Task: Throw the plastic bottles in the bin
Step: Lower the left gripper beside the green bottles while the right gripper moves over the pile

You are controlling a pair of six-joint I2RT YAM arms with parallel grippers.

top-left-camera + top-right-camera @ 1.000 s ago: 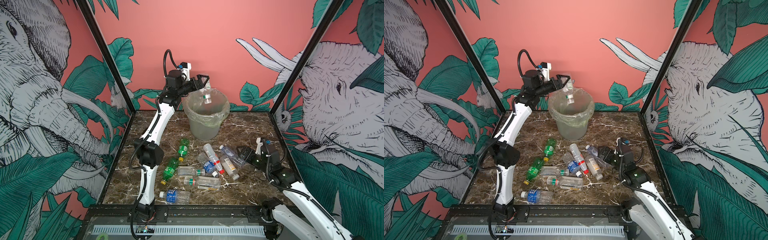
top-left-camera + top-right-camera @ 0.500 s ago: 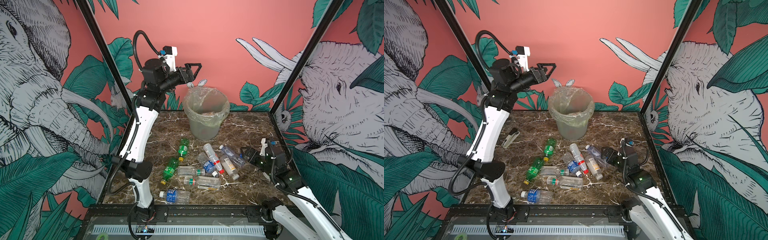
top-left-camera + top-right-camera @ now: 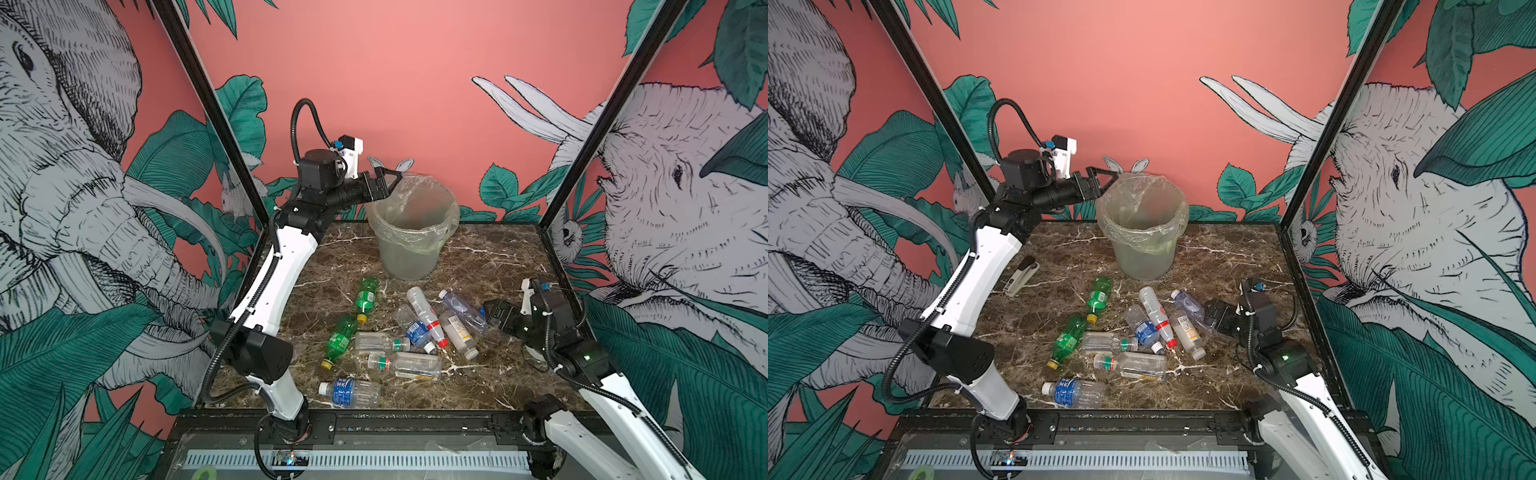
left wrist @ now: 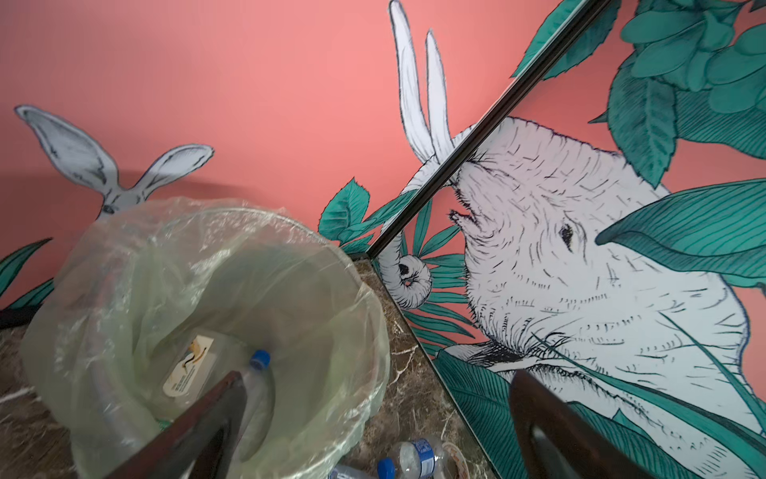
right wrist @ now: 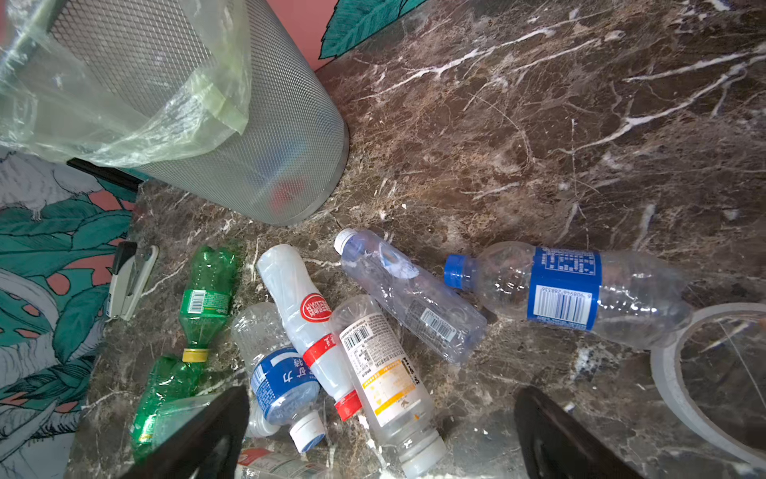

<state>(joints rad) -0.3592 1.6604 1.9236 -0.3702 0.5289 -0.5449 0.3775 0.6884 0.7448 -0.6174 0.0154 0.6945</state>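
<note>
Though probably empty and light, the plastic bottles (image 3: 424, 316) look slick and crushable; grip mid-body. They lie clustered on the surface (image 3: 498, 257) before the bin (image 3: 411, 249). Left end effector (image 3: 390, 183) apart, empty, at rim; right end effector (image 3: 490, 311) apart beside cluster.

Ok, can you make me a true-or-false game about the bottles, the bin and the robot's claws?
1. The bin lies tipped over. False: it stands upright.
2. A blue-capped bottle is inside the bin. True.
3. The left gripper is holding a bottle. False: it is open and empty, up by the bin's rim.
4. Two green bottles lie on the table. True.
5. The right gripper is shut. False: it is open, low over the table.
</note>
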